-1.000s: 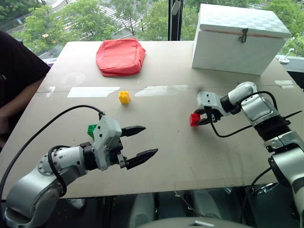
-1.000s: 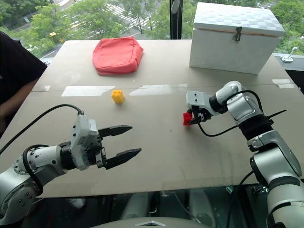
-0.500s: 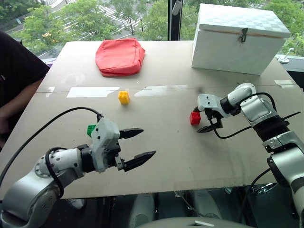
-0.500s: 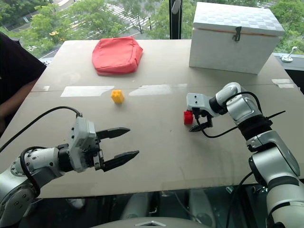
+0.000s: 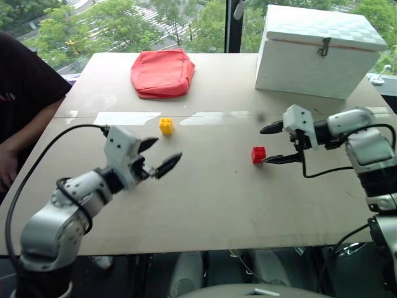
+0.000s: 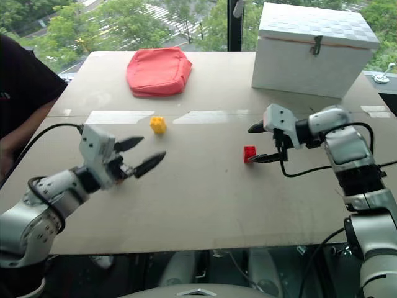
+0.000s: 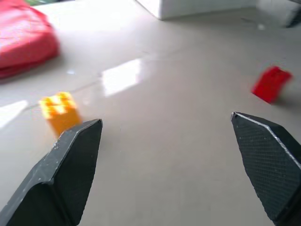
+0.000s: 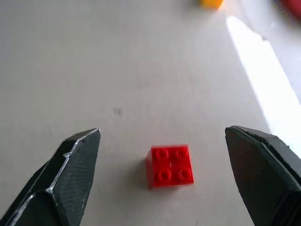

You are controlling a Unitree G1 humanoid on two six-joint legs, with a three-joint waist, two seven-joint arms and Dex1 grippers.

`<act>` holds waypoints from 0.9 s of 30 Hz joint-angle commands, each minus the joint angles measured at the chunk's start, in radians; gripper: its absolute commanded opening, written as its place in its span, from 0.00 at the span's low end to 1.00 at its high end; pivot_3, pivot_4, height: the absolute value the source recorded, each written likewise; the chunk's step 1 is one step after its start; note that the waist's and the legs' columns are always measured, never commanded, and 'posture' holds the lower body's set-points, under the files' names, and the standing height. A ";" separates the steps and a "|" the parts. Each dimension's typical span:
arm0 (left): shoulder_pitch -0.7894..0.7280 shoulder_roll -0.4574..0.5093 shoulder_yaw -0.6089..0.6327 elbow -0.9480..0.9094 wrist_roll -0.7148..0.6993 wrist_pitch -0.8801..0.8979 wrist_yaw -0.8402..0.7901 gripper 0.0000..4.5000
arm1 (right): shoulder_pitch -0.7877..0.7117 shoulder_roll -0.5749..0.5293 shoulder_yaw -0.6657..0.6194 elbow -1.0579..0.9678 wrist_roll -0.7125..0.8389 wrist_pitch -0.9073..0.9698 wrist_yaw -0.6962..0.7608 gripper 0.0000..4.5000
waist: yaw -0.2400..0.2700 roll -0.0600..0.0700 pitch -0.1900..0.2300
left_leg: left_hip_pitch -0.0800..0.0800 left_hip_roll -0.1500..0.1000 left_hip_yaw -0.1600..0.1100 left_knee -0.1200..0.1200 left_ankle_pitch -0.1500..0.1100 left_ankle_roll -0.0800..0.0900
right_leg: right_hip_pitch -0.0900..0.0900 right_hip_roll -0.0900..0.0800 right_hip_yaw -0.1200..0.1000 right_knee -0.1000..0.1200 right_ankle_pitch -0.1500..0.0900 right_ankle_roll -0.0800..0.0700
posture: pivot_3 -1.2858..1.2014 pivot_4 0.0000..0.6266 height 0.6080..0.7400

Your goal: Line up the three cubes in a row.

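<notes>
1. When viewed from the head: right gripper (image 5: 262, 146) spread wide and empty, near finger just beside red cube (image 5: 258, 154), right of centre on table (image 5: 205, 205). Left gripper (image 5: 166, 149) equally wide, holding nothing, near yellow cube (image 5: 165, 126), which sits farther and to the left. Green cube possibly hidden behind left arm; hard to tell.
2. From left wrist: yellow close to one finger, red well apart. Could knock yellow farther off line with a low sweep.
3. From right wrist: red between the parted fingers, untouched. Could drag or twist it if a finger catches while pulling away.
</notes>
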 commanded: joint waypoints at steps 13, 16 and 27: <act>-0.524 -0.186 -0.211 0.694 0.345 -0.054 0.198 1.00 | 0.452 0.017 -0.327 -0.747 0.221 0.222 -0.515 0.97 | -0.001 -0.002 0.000 | 0.001 -0.001 0.003 0.001 0.001 -0.001 | 0.001 0.000 -0.001 0.000 0.000 0.000 | 0.52 0.24 1.00; -0.570 -0.214 -0.227 0.809 0.382 -0.130 0.175 1.00 | 0.502 -0.006 -0.343 -0.783 0.228 0.215 -0.533 0.97 | -0.006 -0.002 0.000 | 0.001 -0.001 0.002 0.001 0.000 -0.001 | 0.001 0.000 0.000 -0.001 0.000 0.000 | 0.52 0.24 1.00; -0.247 -0.081 0.030 0.066 0.282 0.393 0.195 1.00 | 0.555 -0.055 -0.372 -0.780 0.325 0.197 -0.532 0.97 | -0.029 -0.004 0.001 | 0.000 0.002 0.001 -0.001 0.000 -0.001 | -0.001 0.000 0.002 0.000 0.000 0.001 | 0.52 0.24 1.00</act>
